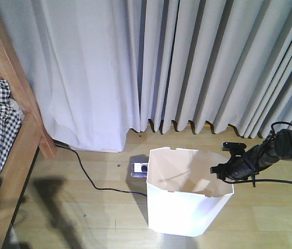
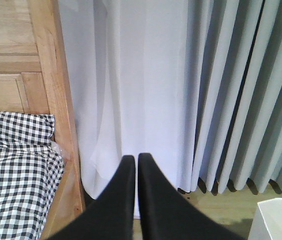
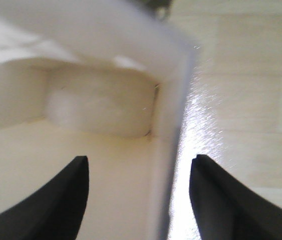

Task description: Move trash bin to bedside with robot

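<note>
Two arms, and only my right gripper is working: jaws wide, straddling the trash bin wall at its three o'clock rim, not clamped. My left gripper is pinched closed, empty. Bin stands upright, mouth up, well apart from the bedside at nine o'clock; the move remains undone.

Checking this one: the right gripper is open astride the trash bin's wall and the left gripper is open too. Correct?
Not quite. The left gripper is shut, fingers together, in the left wrist view. The right gripper is indeed open astride the trash bin wall.
</note>
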Tool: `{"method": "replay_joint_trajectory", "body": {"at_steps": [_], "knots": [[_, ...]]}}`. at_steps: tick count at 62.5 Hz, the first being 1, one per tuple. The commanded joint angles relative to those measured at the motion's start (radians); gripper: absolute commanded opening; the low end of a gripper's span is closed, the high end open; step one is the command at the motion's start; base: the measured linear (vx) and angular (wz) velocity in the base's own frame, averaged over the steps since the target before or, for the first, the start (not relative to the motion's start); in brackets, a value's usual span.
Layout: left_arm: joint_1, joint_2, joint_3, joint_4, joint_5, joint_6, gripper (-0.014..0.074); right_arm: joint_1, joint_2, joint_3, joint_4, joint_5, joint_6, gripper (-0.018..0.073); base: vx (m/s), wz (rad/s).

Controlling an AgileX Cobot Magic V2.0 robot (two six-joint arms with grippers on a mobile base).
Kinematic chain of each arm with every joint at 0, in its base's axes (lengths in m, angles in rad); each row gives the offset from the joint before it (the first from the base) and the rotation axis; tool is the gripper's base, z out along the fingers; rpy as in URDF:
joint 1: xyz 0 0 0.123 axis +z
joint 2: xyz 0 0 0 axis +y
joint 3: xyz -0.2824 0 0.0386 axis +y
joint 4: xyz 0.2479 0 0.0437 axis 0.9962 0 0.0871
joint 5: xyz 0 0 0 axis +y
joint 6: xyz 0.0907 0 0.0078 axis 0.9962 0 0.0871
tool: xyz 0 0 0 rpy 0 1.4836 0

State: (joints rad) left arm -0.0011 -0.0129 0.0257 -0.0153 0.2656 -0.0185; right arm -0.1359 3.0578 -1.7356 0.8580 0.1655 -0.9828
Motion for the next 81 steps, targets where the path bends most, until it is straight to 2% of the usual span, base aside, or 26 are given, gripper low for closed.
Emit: {"method": "replay_joint_trajectory", "body": {"at_steps": [1,5,11,24,33,55,72,81], "knots": [[-0.002,-0.014,0.019,-0.004,-0.069,-0.004,-0.0007,-0.003,-0.072,-0.013,-0.007,0.027,-0.009,0.0438,0.00,0.00],[-0.002,-0.014,0.019,-0.004,-0.069,-0.004,-0.0007,-0.016,-0.096,-0.010,-0.073,0.122,-0.009,0.0438,0.00,0.00],[-0.002,-0.014,0.019,-0.004,-0.069,-0.004,-0.0007,-0.024,-0.122,0.007,-0.073,0.129,-0.002,0.0438,0.00,0.00],[-0.002,-0.014,0.019,-0.004,-0.069,-0.004,-0.0007,-0.038,-0.277,0.257,-0.030,-0.062,-0.026,0.0438,0.00,0.00],[-0.002,-0.014,0.019,-0.004,-0.069,-0.004,-0.0007,-0.038,-0.430,0.418,-0.030,-0.088,-0.079,0.0438,0.00,0.00],[-0.002,-0.014,0.019,-0.004,-0.069,-0.004,-0.0007,-0.038,-1.075,0.763,-0.031,-0.076,-0.119,0.0438,0.00,0.00],[-0.002,-0.014,0.019,-0.004,-0.069,-0.004,-0.0007,-0.038,-1.560,0.879,-0.030,0.017,-0.160,0.0438,0.00,0.00],[-0.002,-0.014,0.019,-0.004,-0.069,-0.004,-0.0007,-0.038,-1.770,0.949,0.004,0.044,-0.159,0.0438,0.00,0.00]]}}
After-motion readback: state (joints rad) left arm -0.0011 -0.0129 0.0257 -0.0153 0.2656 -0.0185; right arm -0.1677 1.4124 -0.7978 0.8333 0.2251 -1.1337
